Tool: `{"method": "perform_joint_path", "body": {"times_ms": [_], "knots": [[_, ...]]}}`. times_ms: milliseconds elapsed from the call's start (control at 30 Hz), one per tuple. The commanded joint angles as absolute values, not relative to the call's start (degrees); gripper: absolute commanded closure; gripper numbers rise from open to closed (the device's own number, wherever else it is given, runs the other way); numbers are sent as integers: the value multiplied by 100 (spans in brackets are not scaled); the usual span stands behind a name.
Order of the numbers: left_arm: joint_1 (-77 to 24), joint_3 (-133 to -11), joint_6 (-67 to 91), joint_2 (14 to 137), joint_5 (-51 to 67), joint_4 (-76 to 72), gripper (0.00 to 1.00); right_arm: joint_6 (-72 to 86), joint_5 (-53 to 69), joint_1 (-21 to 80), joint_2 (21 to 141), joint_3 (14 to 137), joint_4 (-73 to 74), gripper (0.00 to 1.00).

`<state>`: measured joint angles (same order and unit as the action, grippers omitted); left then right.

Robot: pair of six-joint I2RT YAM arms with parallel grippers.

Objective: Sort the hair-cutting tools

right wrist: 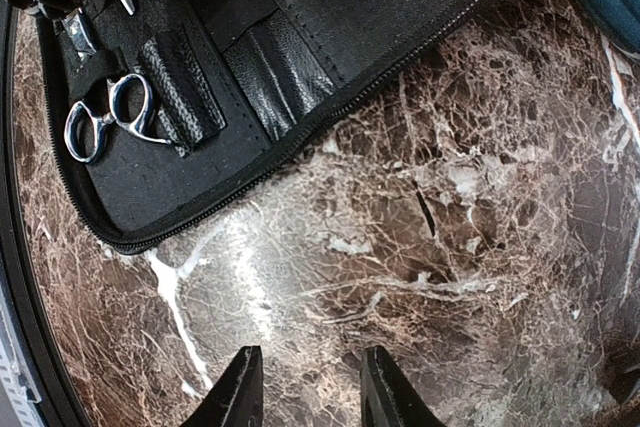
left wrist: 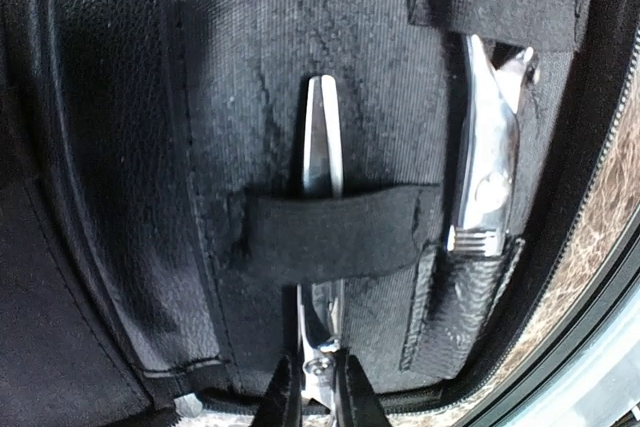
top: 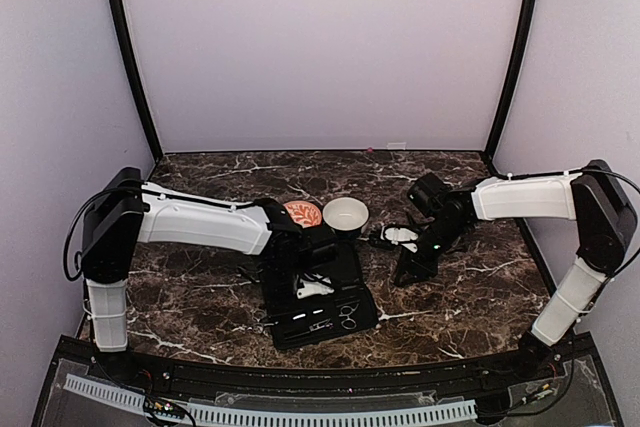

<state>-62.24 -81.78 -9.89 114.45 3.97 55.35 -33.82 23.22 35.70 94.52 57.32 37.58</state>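
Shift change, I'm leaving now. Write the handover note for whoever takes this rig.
Left gripper: shut on the slim silver tool strapped in the open black case.
Right gripper: open, empty, above the marble table.
Scissors and a silver clip sit in the case.
Done: no tool seen outside the case.
To do: finish seating the held tool under its strap and let go.

Middle of silvery tool [left wrist: 322, 142] and blades of scissors [right wrist: 108, 120] under elastic straps [left wrist: 335, 232].
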Motion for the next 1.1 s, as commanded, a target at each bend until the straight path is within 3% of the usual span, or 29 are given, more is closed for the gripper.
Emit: {"method": "perform_joint_path", "body": {"times_ms": [0,600,867,1067], "knots": [[-6205,-8350,-1060,11465,632,5435,100,-3405,2320,3612,9483,5856,3831,67],[-6170,-8613,-1107,11740,606,5095,100,-3398,2307,3621,9547,5869,3848,67],[-6169,-8528,-836,11607,409,5079,74,-3404,2329,3621,9587,5880,3861,67],[-6168,-8226,-540,10847,160,5334,54,-3415,2338,3630,9614,5887,3869,67]]}}
